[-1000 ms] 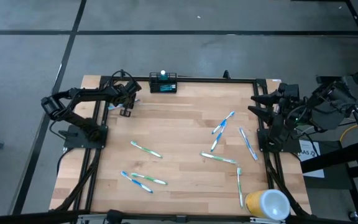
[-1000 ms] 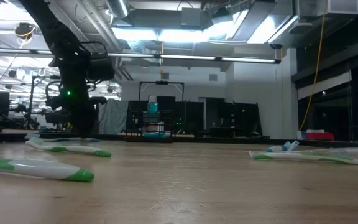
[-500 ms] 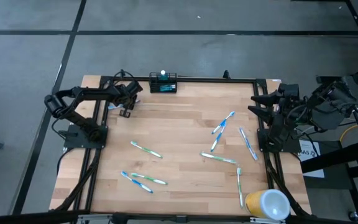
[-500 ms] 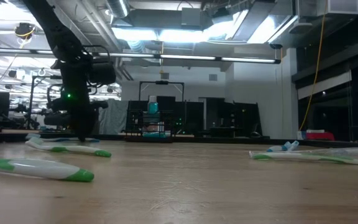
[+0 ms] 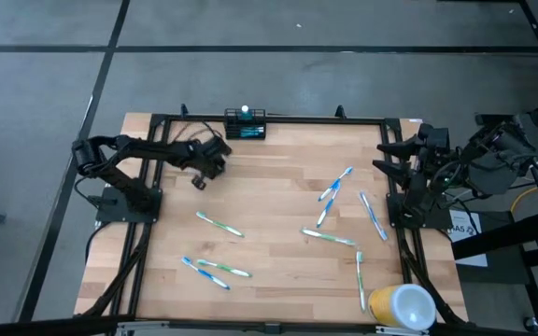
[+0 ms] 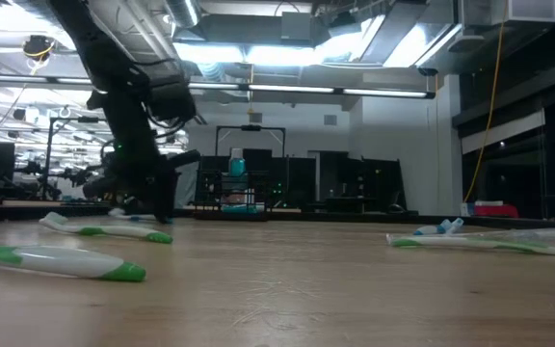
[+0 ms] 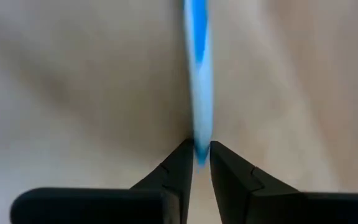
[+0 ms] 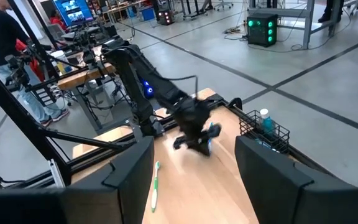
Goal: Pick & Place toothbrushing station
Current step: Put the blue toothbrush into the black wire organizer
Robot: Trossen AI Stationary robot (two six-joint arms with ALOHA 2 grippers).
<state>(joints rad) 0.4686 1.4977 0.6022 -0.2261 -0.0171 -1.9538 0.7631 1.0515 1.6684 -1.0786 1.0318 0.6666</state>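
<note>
Early stage: left gripper (image 7: 196, 163), jaws clamped on a blue toothbrush (image 7: 197, 74), is upper left near the caddy (image 5: 246, 127); right gripper (image 5: 388, 157) waits with jaws apart; eight brushes remain on the worktop (image 5: 269, 201).

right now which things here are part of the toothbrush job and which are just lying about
Job: small black wire-mesh caddy; blue-and-white plastic toothbrush, pinched in the left gripper; probably the loose green and blue toothbrushes on the wooden table.
Lying about: round yellow-and-white cup; right gripper, open, idle at the table's right edge.
</note>
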